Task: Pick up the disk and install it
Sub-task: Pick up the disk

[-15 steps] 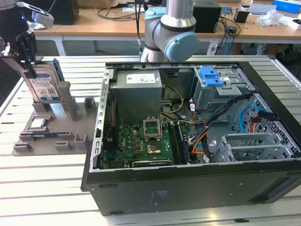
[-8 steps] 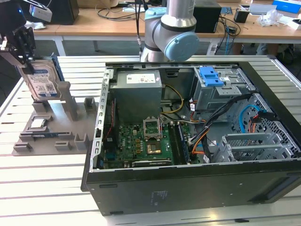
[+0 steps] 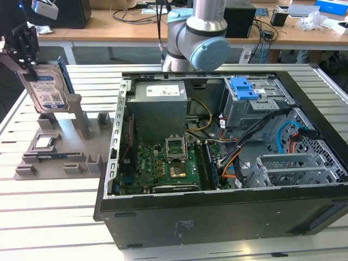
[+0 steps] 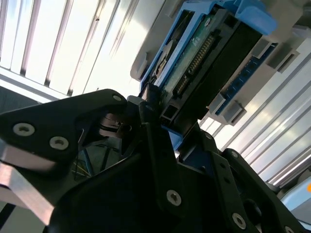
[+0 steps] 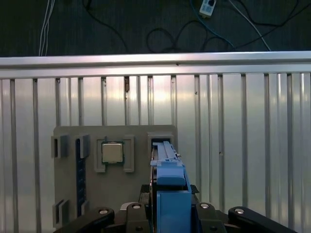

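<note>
Claw: pinching the disk; claw (image 3: 25, 53) hanging above the grey holder plate (image 3: 81, 142), over its upright posts.
Fingers: pressing together on the drive's flat faces in the second wrist view, black fingers (image 4: 158, 145) spreading no wider than the drive and its frame.
Disk: hanging upright in the grip, held by its upper end; disk (image 3: 46, 89) showing its white label with the blue band, blue frame running along its edge.
Disk against the plate: sitting right over the plate's tall posts (image 3: 78, 111); lower edge meeting them or hovering just clear, not possible to tell which.
Disk from the wrist: blue frame edge (image 5: 170, 189) lying over the plate's open slot (image 5: 159, 143) in the first wrist view.
Chip: lying flat in a square recess of the plate, chip (image 5: 112, 153) just beside that slot.
Computer case: lying open just beside the plate, on the exterior view's right; case (image 3: 217, 217) showing its green board (image 3: 163, 163).
Blue bracket: sitting on the drive cage inside the case, bracket (image 3: 243, 87) well apart from the plate.
Table: carrying the plate and the case on its slatted metal top (image 3: 54, 217).
Arm: rising behind the case, arm (image 3: 198, 32) well apart from the plate.
</note>
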`<state>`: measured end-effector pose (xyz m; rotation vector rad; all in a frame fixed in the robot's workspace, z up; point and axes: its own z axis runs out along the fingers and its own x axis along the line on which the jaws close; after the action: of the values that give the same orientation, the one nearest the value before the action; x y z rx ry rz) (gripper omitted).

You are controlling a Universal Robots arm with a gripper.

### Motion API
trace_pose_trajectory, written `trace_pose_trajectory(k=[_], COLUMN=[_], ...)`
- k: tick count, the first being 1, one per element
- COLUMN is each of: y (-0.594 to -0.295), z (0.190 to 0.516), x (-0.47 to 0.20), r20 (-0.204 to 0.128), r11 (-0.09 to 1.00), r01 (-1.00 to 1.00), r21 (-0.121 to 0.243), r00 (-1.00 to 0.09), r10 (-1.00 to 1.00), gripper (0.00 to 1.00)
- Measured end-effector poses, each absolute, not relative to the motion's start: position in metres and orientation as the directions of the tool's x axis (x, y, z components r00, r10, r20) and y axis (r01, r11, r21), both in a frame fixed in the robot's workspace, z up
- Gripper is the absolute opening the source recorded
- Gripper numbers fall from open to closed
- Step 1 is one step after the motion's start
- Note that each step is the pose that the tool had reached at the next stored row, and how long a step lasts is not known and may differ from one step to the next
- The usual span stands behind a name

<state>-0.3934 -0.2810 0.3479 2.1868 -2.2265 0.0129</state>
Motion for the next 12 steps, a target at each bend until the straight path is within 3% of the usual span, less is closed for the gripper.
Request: trace_pose_trajectory(k=[12], y=[-0.281], z=[0.372], x=[-0.393], r20=[0.021], r11=[0.018], r01=[-1.000], r21=[0.009], r00=[-0.018], r10=[-1.000], gripper=[0.36])
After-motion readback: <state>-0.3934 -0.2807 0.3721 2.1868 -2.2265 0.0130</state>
